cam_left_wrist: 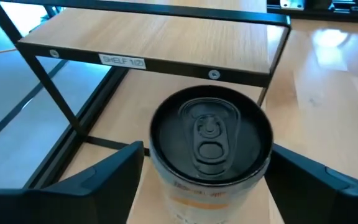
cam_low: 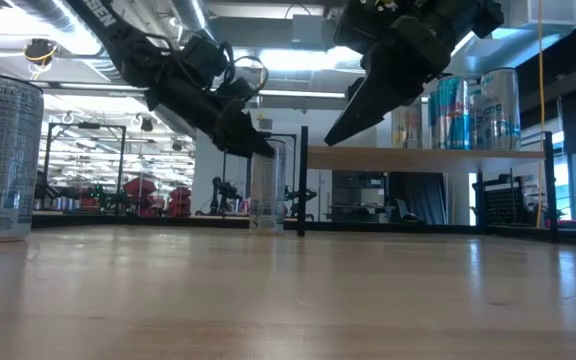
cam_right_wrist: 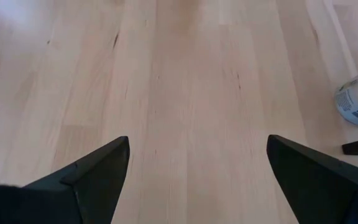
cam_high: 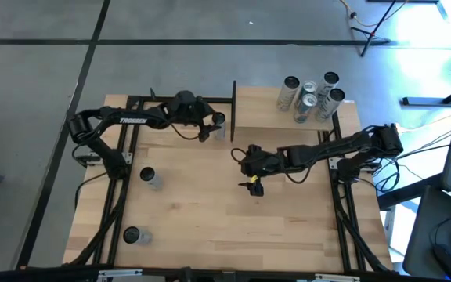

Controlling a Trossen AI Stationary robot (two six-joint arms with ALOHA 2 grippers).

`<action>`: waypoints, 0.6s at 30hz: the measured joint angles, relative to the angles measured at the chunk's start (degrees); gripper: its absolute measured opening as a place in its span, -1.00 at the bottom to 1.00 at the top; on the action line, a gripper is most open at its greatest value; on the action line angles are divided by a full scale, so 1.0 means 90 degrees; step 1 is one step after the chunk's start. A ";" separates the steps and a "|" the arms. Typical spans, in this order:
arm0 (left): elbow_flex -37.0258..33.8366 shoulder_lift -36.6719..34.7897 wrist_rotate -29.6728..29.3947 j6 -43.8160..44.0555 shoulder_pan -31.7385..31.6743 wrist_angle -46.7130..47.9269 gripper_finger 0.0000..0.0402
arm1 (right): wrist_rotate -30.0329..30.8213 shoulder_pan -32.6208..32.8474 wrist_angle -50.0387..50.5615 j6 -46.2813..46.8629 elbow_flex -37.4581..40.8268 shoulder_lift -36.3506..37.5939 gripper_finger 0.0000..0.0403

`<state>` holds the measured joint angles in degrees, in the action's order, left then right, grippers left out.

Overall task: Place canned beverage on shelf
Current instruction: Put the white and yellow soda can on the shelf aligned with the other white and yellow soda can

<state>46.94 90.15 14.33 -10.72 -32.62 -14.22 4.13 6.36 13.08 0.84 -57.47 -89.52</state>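
Observation:
A canned beverage (cam_left_wrist: 210, 134) with a dark top stands upright on the wooden table, just to the left of the shelf's (cam_left_wrist: 166, 37) left corner post. My left gripper (cam_high: 214, 127) is open around the can's upper part, one finger close on each side, coming slanting down from the table's left. In the low view the can (cam_low: 266, 190) shows under that gripper (cam_low: 253, 140). My right gripper (cam_high: 254, 184) hangs open above the table's middle with nothing between its fingers (cam_right_wrist: 98, 174).
Several cans (cam_high: 312, 98) stand on the shelf (cam_high: 257, 106) at the far right. Two more cans (cam_high: 147, 176) (cam_high: 131, 234) stand on the table's left side. The shelf's black posts (cam_low: 302, 180) rise beside the can. Bare wood lies toward the near edge.

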 joint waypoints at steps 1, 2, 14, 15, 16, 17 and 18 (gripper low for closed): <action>0.0000 0.0000 0.0004 0.0001 0.0015 0.0003 0.47 | -0.0001 -0.0001 0.0000 -0.0002 0.0000 0.0000 0.81; 0.0000 0.0000 0.0000 0.0000 0.0028 0.0005 0.41 | -0.0001 0.0001 0.0000 -0.0002 0.0000 0.0000 0.81; -0.0019 -0.0822 -0.1447 0.0862 0.1724 0.1371 -0.08 | 0.0017 0.0117 0.0120 -0.0287 0.0000 0.0000 0.81; -0.0024 -0.0912 -0.1590 0.0988 0.2017 0.1425 -0.08 | 0.0032 0.0174 0.0124 -0.0289 0.0000 0.0000 0.81; -0.0024 -0.1002 -0.1761 0.1143 0.2305 0.1421 -0.08 | 0.0055 0.0260 0.0122 -0.0289 0.0000 0.0000 0.81; -0.0024 -0.1095 -0.1938 0.1321 0.2588 0.1427 -0.08 | 0.0092 0.0357 0.0127 -0.0287 0.0000 0.0000 0.81; -0.0020 -0.1180 -0.2132 0.1507 0.2888 0.1451 -0.08 | 0.0104 0.0472 0.0134 -0.0259 0.0000 0.0000 0.81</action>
<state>46.76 79.53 -4.85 2.84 -6.63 -1.15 5.07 10.61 14.28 -1.49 -57.47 -89.52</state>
